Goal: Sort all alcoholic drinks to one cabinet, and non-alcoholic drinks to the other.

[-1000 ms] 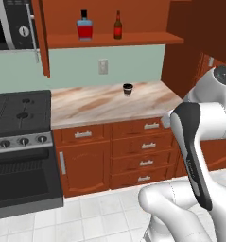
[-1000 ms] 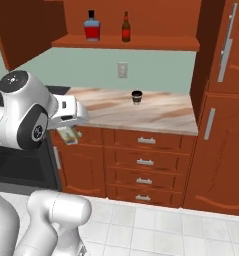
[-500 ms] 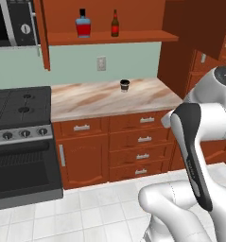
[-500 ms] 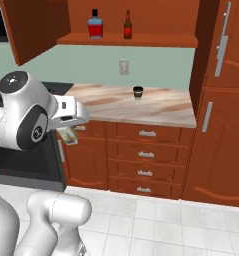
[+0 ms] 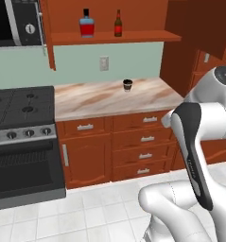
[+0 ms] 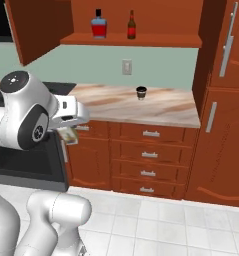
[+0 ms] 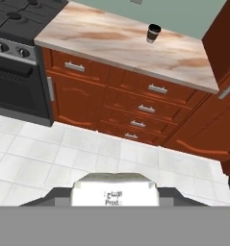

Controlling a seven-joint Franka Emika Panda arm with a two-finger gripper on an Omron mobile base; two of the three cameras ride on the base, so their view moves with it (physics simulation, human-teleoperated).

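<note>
The hand (image 6: 67, 134) is mostly hidden: in the right base view it tucks in behind the arm's big shoulder joint, and the fingers themselves cannot be made out. In the hand view the fingers show on both sides of the cream-white carton (image 7: 114, 191) that sits between them at the bottom edge, its lower part cut off. The hand is gripping that carton; a small pale corner with yellowish marks, probably the same carton, peeks out under the hand in the right base view.

The hand view looks down on the marble surface (image 7: 111, 41) and the tiled floor (image 7: 87, 153), which the base views show at a flatter angle, but it misses the shelf above. Both base views show the open wall cabinet (image 5: 114, 35) with its plank shelf, its top cut off by the frame.

Two bottles stand upright on that shelf, apart from each other: one squat red bottle (image 5: 86, 24) with a black cap to the left, one slim brown bottle (image 5: 118, 24) to the right. One dark-brown cup (image 5: 127, 85) with a black lid stands alone on the surface, towards the back wall. One black stove (image 5: 20, 142) adjoins the surface on the left, partly cut off.
</note>
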